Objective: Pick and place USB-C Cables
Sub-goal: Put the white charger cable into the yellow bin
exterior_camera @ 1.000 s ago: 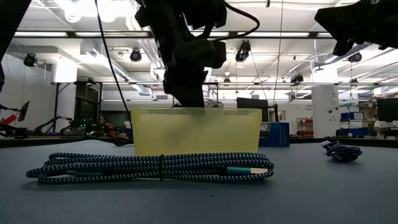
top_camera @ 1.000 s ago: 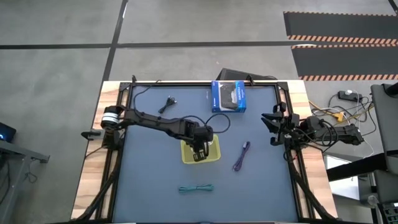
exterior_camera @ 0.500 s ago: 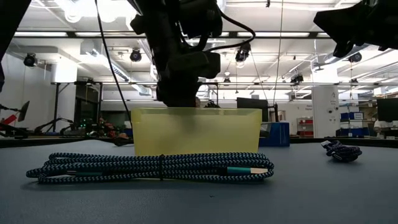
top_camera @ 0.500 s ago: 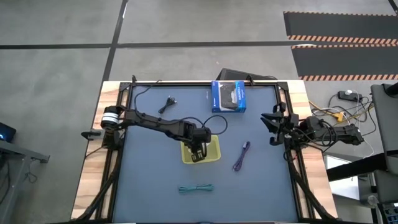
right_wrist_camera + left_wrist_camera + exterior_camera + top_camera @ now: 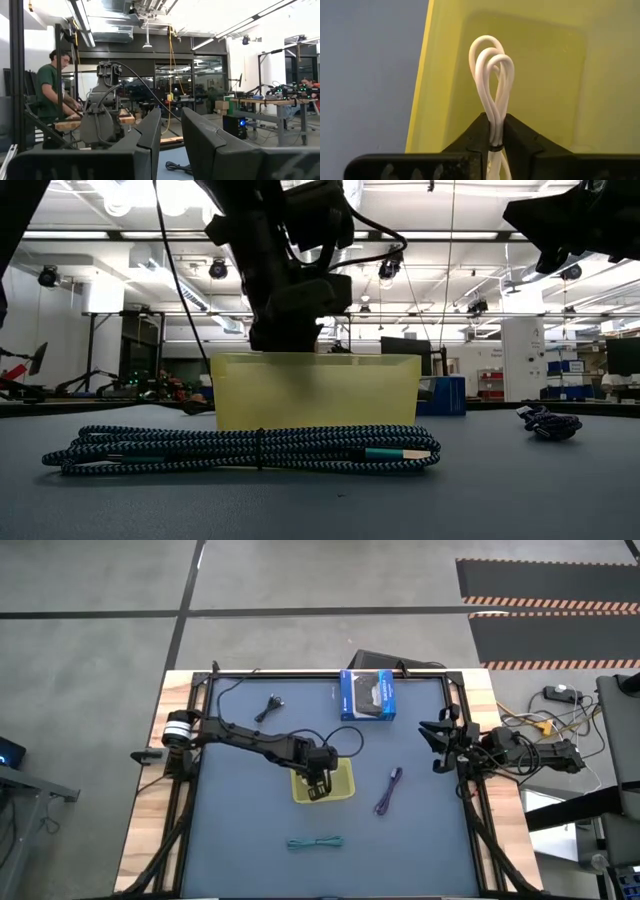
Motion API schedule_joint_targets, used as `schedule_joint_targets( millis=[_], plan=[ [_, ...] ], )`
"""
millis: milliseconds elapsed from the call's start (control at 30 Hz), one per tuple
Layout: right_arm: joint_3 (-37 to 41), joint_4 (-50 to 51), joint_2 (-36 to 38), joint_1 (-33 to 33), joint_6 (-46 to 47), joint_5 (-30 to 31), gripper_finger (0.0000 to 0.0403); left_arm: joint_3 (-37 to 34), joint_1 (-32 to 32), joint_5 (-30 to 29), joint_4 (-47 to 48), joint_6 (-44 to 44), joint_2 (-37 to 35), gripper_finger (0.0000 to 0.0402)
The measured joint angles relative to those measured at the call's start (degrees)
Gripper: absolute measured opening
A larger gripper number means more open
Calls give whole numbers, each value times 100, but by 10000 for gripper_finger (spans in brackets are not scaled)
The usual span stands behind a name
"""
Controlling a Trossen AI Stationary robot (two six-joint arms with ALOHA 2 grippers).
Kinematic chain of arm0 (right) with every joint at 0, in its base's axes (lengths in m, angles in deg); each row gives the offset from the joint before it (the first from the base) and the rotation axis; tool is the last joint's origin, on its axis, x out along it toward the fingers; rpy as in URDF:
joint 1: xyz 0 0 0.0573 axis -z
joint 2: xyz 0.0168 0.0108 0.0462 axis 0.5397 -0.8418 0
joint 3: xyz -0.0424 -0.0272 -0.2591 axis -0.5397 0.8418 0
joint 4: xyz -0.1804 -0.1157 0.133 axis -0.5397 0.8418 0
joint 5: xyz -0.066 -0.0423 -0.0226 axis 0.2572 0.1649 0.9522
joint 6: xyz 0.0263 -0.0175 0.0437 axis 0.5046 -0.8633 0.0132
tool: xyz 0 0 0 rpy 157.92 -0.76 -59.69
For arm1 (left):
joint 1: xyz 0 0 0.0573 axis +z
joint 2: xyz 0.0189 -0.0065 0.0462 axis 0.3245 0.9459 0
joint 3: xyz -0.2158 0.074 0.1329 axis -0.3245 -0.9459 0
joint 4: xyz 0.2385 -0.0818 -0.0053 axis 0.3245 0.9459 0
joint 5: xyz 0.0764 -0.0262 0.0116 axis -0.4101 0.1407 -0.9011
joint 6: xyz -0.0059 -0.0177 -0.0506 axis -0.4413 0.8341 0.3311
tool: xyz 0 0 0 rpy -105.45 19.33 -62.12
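One white cable (image 5: 492, 85) is pinched in my left gripper (image 5: 492, 142) over the yellow bin (image 5: 340, 785); my right gripper (image 5: 170, 137), at the worktop's three o'clock edge, hangs open and empty.

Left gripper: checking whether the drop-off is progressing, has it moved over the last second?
Yes. The left gripper, shut on the looped white cable, has sunk lower into the yellow plastic bin.

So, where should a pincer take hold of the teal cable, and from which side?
The teal cable lies flat as a long, narrow bundle, bound by a tie near its middle. Probably best to come straight down from above and close across the narrow width at that tie, where the strands stay together. The mat around it is open.
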Motion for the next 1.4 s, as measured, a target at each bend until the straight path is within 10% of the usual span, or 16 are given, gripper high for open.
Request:
schedule_joint_targets(
  millis=[1400],
  plan=[
    [-1, 2, -2, 0, 9, -2, 68, -10, 64, -4, -143, -2, 0, 51]
  ],
)
